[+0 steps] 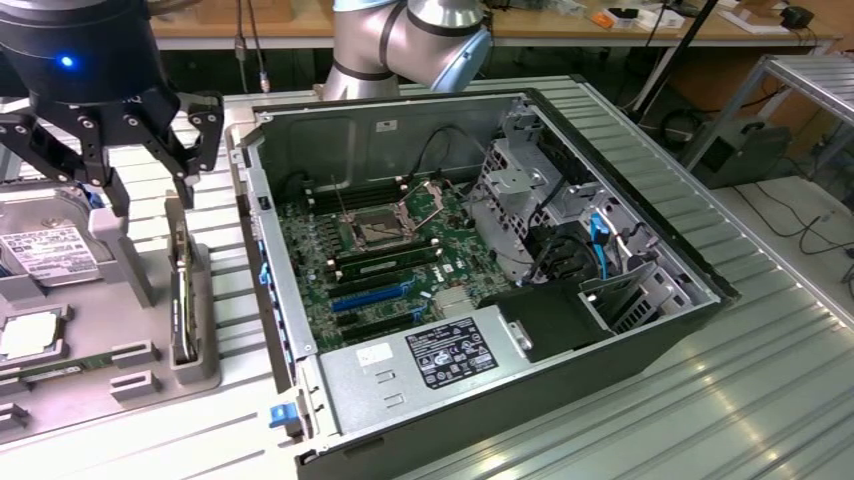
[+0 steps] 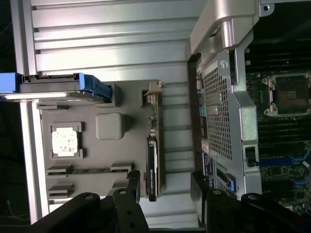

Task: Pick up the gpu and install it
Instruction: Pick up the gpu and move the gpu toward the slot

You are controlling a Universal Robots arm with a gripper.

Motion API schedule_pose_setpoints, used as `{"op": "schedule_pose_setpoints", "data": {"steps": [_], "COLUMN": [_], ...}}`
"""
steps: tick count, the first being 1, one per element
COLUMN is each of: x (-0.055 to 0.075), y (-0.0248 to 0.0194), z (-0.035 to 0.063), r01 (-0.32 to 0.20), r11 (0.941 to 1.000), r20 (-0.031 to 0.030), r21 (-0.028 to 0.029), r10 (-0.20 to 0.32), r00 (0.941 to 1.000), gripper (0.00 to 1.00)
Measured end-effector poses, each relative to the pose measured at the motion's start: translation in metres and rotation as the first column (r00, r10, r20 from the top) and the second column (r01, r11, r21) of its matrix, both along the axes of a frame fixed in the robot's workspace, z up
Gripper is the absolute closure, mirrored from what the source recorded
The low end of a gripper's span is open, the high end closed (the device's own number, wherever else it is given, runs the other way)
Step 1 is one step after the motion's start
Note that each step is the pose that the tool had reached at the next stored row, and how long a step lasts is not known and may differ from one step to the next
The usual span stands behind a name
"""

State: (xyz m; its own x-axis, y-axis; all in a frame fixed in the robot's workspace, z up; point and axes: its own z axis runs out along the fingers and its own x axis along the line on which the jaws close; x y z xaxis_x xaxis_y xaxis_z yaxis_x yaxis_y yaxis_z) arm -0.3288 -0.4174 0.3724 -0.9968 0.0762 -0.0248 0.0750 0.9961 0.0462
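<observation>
The gpu (image 1: 182, 290) stands on its long edge in a slot of the grey holder tray (image 1: 100, 300), to the exterior view's left of the open computer case (image 1: 400, 400). In the wrist view the gpu (image 2: 153, 145) is a thin dark card with a pale metal bracket strip. My gripper (image 1: 144, 180) hangs above the card's far end, open and apart from it. In the wrist view the card's end lies between the fingers of the gripper (image 2: 166, 191), closer to one finger (image 2: 134, 187). The motherboard (image 1: 387, 250) lies bare inside the case, with blue slots (image 1: 374, 295).
The tray also carries a hard drive (image 1: 40, 245) with blue side rails (image 2: 92, 87), a square processor chip (image 2: 64, 141) and a narrow memory stick (image 2: 90, 170). The case's metal wall (image 2: 233, 97) stands close beside the tray. A drive cage (image 1: 527, 190) and cables fill the case's right side.
</observation>
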Motion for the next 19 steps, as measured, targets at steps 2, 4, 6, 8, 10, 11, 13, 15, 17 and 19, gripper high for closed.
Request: {"op": "schedule_pose_setpoints", "data": {"steps": [2, 4, 6, 8, 10, 11, 13, 15, 17, 19], "x": [0.0, -0.001, -0.001, -0.002, -0.003, -0.003, -0.004, -0.005, -0.005, -0.006], "y": [-0.0004, -0.0015, -0.0032, -0.0052, -0.0073, -0.0085, -0.0108, -0.0123, -0.0146, -0.0161], "z": [-0.0047, -0.0111, -0.0159, -0.0217, -0.0278, -0.0313, -0.0382, -0.0426, -0.0508, -0.059], "r01": [0.0, 0.0, 0.0, 0.001, 0.001, 0.002, 0.002, 0.003, 0.003, 0.004], "r11": [1.0, 1.0, 1.0, 1.0, 1.0, 1.0, 1.0, 1.0, 1.0, 1.0], "r20": [0.0001, 0.0, 0.0, 0.0, -0.0001, 0.0, 0.0001, 0.0, 0.0, 0.0], "r21": [-0.0001, 0.0, 0.0, 0.0, -0.0001, 0.0, 0.0001, 0.0, 0.0, 0.0], "r10": [0.0, 0.0, 0.0, -0.001, -0.001, -0.002, -0.002, -0.003, -0.003, -0.004], "r00": [1.0, 1.0, 1.0, 1.0, 1.0, 1.0, 1.0, 1.0, 1.0, 1.0], "gripper": [0.46, 0.46, 0.46, 0.46, 0.46, 0.46, 0.46, 0.46, 0.46, 0.46]}}
